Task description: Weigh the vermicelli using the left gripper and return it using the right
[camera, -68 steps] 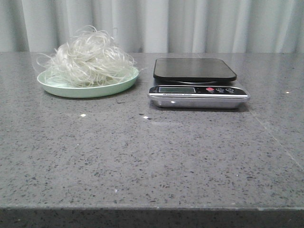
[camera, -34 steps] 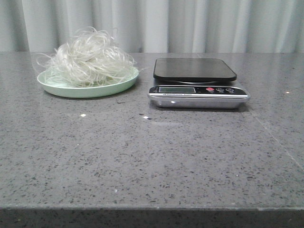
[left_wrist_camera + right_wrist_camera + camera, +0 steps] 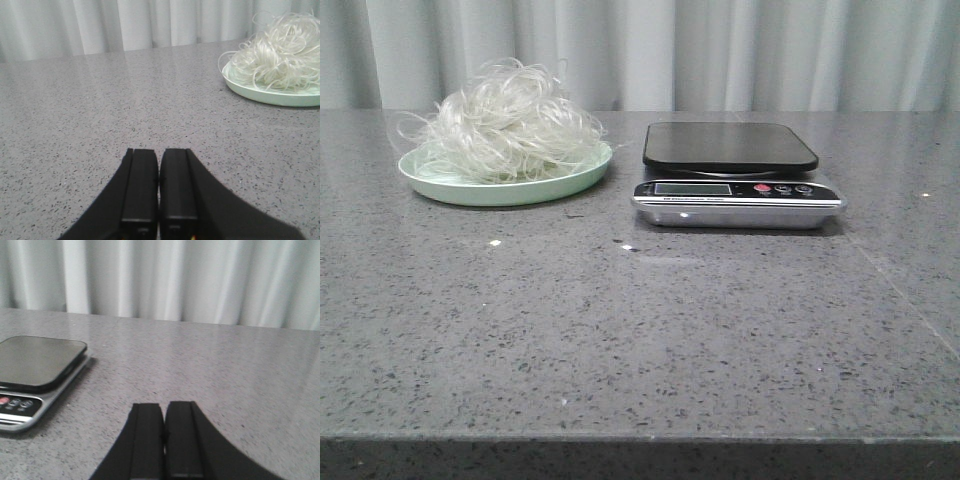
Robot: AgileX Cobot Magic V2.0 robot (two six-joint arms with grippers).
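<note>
The vermicelli (image 3: 508, 122) is a fluffy whitish tangle heaped on a pale green plate (image 3: 470, 190) at the back left of the table. It also shows in the left wrist view (image 3: 282, 52) on the plate (image 3: 260, 94). A kitchen scale (image 3: 732, 170) with an empty black platform stands to the right of the plate; it also shows in the right wrist view (image 3: 35, 375). My left gripper (image 3: 159, 155) is shut and empty, low over the bare table, apart from the plate. My right gripper (image 3: 164, 410) is shut and empty, to the right of the scale. Neither arm shows in the front view.
The grey speckled stone table (image 3: 640, 330) stretches from the front edge to a pale curtain (image 3: 720, 50) behind. A seam line (image 3: 905, 300) runs across the table at the right.
</note>
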